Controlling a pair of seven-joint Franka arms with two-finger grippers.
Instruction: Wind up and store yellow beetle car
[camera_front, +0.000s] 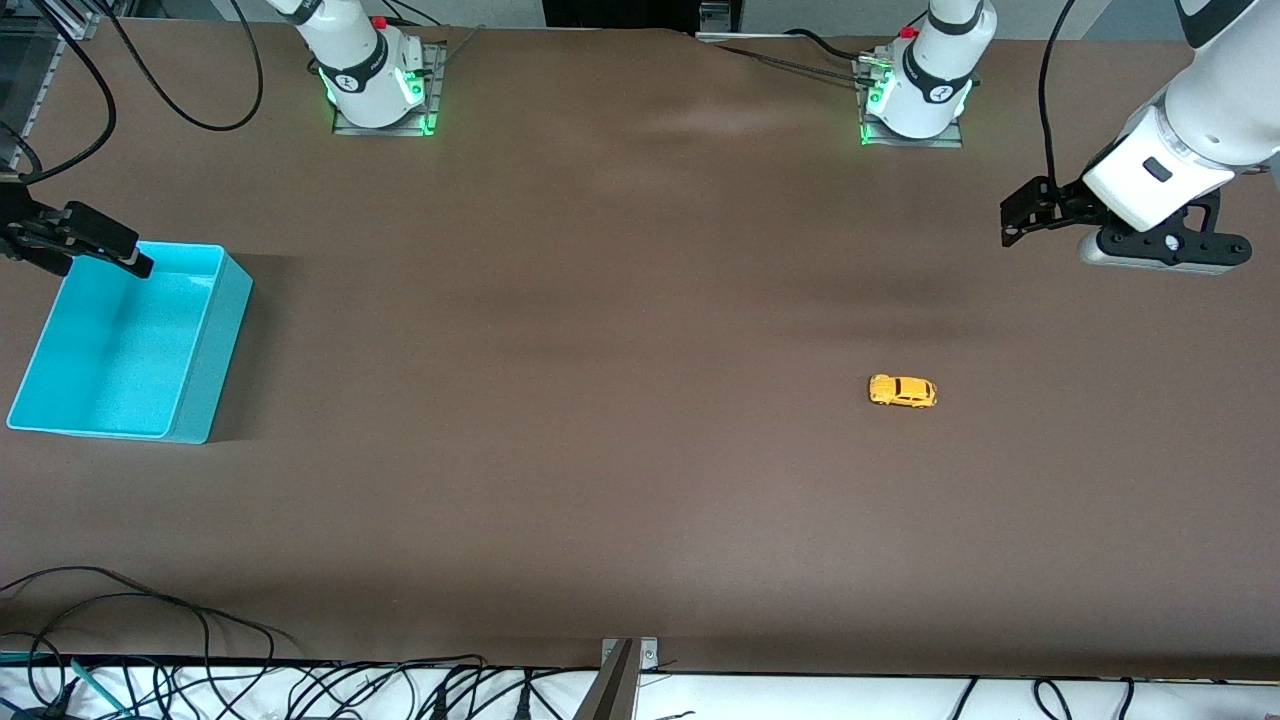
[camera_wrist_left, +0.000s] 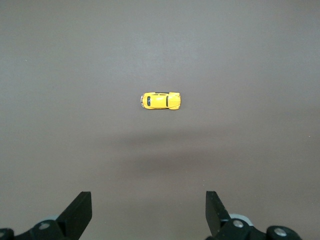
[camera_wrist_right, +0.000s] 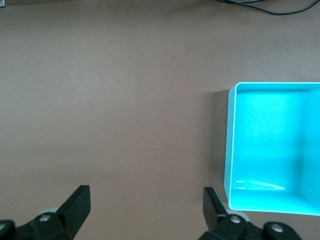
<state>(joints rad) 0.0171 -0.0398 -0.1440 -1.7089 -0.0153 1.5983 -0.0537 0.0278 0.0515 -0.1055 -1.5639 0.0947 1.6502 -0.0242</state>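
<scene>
I note the car (camera_front: 902, 391) on the surface toward the left arm's end, long axis along the table. Left end effector (camera_front: 1012, 222) hangs nearby, fingers apart; right end effector (camera_front: 125, 258) waits over the bin (camera_front: 215, 340), apart.

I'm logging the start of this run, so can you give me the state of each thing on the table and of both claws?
yellow beetle car: on its wheels on the bare table, toward the left arm's end, untouched.
turquoise bin: upright, open-topped, empty, at the right arm's end.
left claw: open, up in the air, holding nothing, arm waiting.
right claw: open, above the bin's rim, holding nothing.
</scene>
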